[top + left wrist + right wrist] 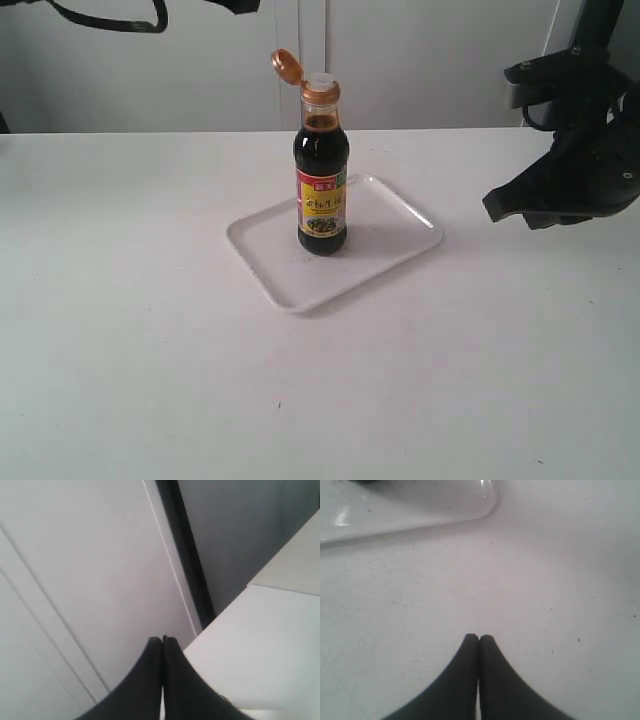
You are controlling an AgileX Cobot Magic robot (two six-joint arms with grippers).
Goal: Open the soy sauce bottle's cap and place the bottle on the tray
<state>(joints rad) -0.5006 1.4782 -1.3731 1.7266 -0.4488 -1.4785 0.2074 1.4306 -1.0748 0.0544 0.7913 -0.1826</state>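
Observation:
The soy sauce bottle (322, 185) stands upright in the middle of the white tray (400, 230), its dark liquid and red, yellow and green label showing. Its copper-orange cap (286, 66) is flipped back to the left, baring the white spout (321, 80). My right gripper (497, 207) hangs shut to the right of the tray, a little above the table; its wrist view shows the tips (479, 639) pressed together, with a corner of the tray (445, 510) beyond. My left gripper (162, 640) is shut, empty, and faces a white wall, away from the bottle.
The white table (150, 350) stretches all round the tray, with small dark specks on it. A white wall with a dark vertical gap (185, 555) stands behind. Black cables and part of the left arm (120, 15) hang along the top edge of the exterior view.

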